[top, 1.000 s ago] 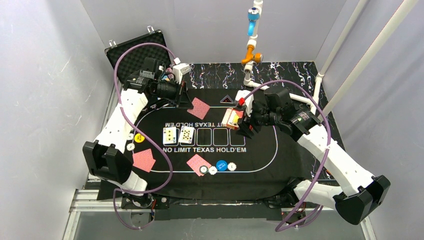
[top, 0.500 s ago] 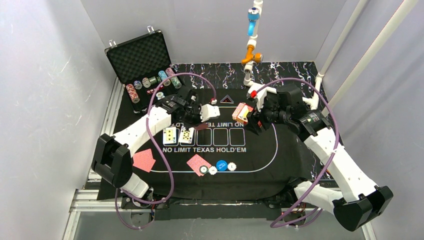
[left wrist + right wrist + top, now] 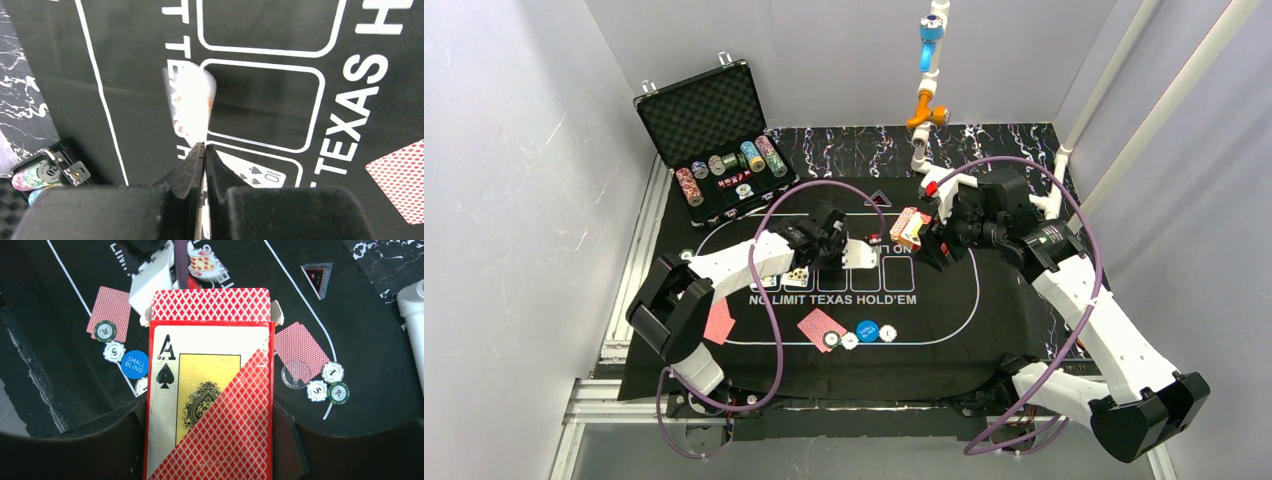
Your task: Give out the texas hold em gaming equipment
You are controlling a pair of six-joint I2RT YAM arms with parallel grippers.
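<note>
Black mat (image 3: 944, 300) on table (image 3: 1014, 145): left pincer (image 3: 204, 146) clamped on white-faced card (image 3: 192, 100); right pincer (image 3: 922, 241) grips deck (image 3: 210, 390) nearer far edge.

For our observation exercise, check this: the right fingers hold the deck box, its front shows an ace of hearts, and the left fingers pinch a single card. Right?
Not quite. The deck box in the right fingers shows an ace of spades, not hearts: the right wrist view shows the black spade. The left fingers do pinch a single card.
</note>
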